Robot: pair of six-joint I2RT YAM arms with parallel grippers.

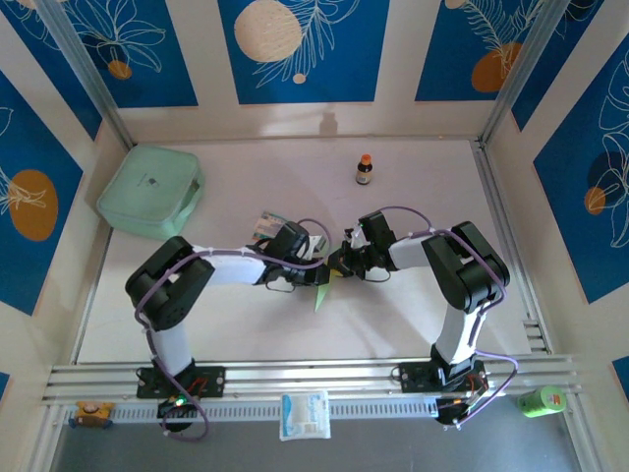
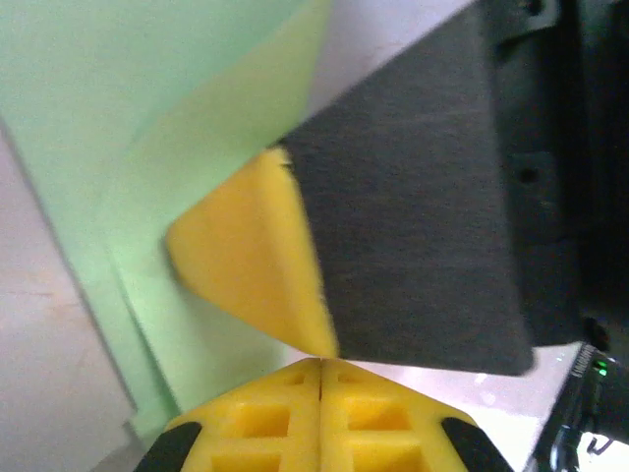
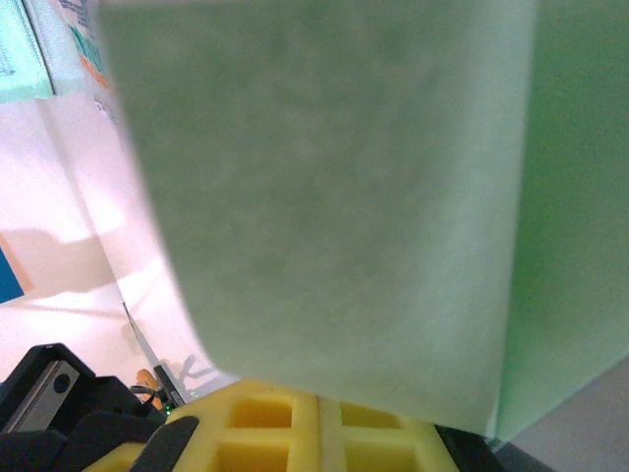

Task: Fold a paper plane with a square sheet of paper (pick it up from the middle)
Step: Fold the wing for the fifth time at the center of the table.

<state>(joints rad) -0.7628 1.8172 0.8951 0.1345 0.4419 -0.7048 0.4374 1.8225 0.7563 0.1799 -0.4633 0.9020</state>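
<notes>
Lime-green paper (image 3: 334, 197) hangs pinched in right gripper (image 3: 319, 413), left gripper (image 2: 320, 379) closed alongside.

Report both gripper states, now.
Left gripper: closed, fingertips together; any paper between them cannot be told.
Right gripper: closed on the pale green sheet of paper.

Robot lab cell, aluminium-framed table (image 1: 246, 324), blue leaf-print wall panels (image 1: 344, 59)
</notes>
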